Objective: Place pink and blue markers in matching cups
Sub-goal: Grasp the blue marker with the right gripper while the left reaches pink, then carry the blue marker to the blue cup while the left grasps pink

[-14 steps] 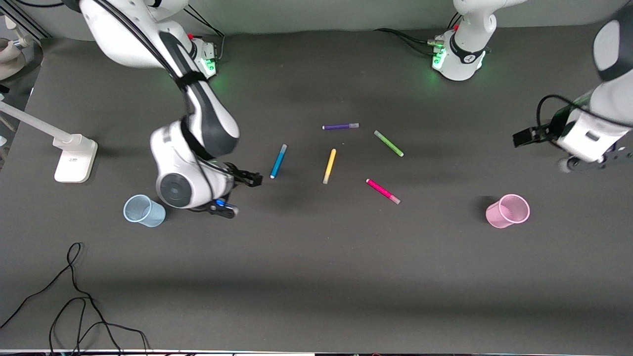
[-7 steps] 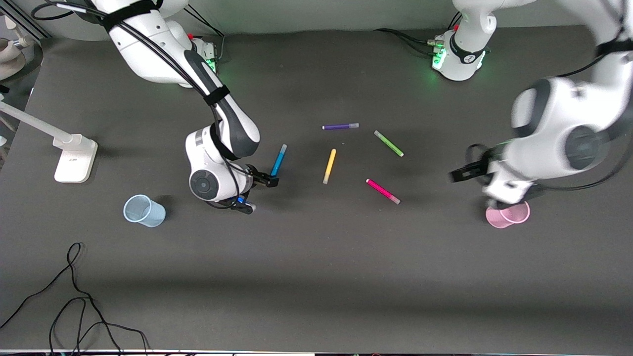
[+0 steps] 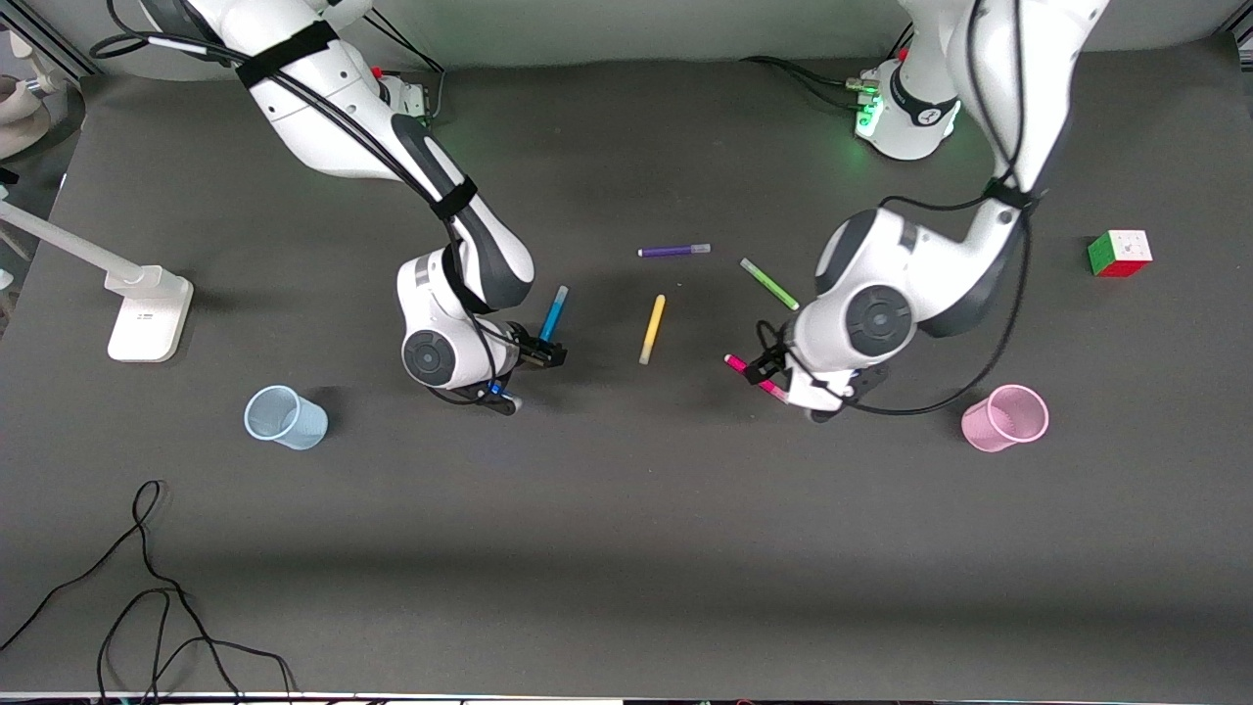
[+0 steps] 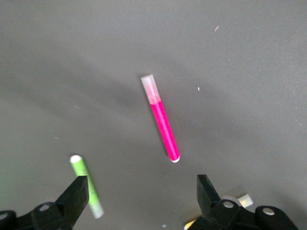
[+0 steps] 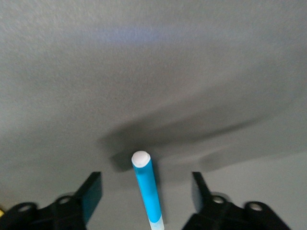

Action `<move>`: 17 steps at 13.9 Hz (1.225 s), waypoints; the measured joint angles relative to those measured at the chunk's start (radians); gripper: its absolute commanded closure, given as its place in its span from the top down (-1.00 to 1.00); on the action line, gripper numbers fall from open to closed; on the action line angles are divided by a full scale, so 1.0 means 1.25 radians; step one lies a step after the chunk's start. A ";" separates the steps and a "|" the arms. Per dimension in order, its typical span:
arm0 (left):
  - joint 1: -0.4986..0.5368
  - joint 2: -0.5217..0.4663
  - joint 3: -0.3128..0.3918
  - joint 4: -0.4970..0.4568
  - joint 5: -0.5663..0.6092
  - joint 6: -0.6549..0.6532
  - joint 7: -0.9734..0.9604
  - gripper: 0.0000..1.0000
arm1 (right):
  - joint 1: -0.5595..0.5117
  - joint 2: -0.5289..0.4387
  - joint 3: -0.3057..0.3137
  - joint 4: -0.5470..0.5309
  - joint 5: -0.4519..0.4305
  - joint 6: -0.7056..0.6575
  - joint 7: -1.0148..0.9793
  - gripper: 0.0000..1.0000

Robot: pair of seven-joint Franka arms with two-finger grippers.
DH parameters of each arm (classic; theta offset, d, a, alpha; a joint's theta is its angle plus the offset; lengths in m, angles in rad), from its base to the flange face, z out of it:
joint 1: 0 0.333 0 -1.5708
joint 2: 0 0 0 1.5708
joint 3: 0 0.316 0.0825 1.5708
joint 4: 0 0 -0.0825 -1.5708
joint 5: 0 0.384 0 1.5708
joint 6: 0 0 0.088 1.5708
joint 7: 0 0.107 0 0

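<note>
The sky-blue marker (image 3: 553, 315) lies on the dark mat. My right gripper (image 3: 533, 357) is low over its nearer end, open; in the right wrist view the blue marker (image 5: 146, 189) lies between the open gripper's (image 5: 145, 191) fingers, untouched. The magenta-pink marker (image 3: 744, 368) lies partly under my left gripper (image 3: 768, 372), which is open above it. In the left wrist view the pink marker (image 4: 163, 122) lies just ahead of the open gripper (image 4: 141, 186). The pale blue cup (image 3: 284, 418) stands toward the right arm's end, the pink cup (image 3: 1005, 418) toward the left arm's end.
A purple pen (image 3: 673, 251), a yellow pen (image 3: 652, 328) and a green pen (image 3: 769, 284) lie between the two markers; the green pen (image 4: 86, 184) shows by one left finger. A colour cube (image 3: 1120, 253), a white stand (image 3: 147, 313) and a black cable (image 3: 147, 587) sit at the edges.
My right gripper moved down to the blue marker. My left arm swung in from its end of the table to over the pink marker, uncovering the cube.
</note>
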 measured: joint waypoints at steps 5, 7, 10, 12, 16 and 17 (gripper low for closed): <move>-0.024 0.043 0.000 0.000 0.000 0.040 -0.112 0.95 | 0.001 0.004 0.001 -0.005 0.001 0.012 0.004 -0.87; -0.036 0.060 0.000 0.000 0.000 0.062 -0.163 0.90 | 0.001 0.005 0.001 -0.004 0.002 0.013 0.005 -1.00; -0.058 0.103 0.000 -0.003 0.000 0.130 -0.208 0.69 | 0.001 0.004 0.000 -0.004 0.002 0.013 0.005 -1.00; -0.071 0.126 0.000 -0.014 0.000 0.173 -0.216 0.41 | 0.000 -0.004 -0.007 0.001 0.002 0.004 0.005 -1.00; -0.075 0.133 0.001 -0.031 0.000 0.189 -0.218 -0.20 | -0.003 -0.128 -0.102 0.030 -0.106 -0.100 -0.026 -1.00; -0.075 0.133 0.002 -0.032 0.000 0.189 -0.218 -0.41 | -0.005 -0.174 -0.134 0.031 -0.151 -0.114 -0.054 -1.00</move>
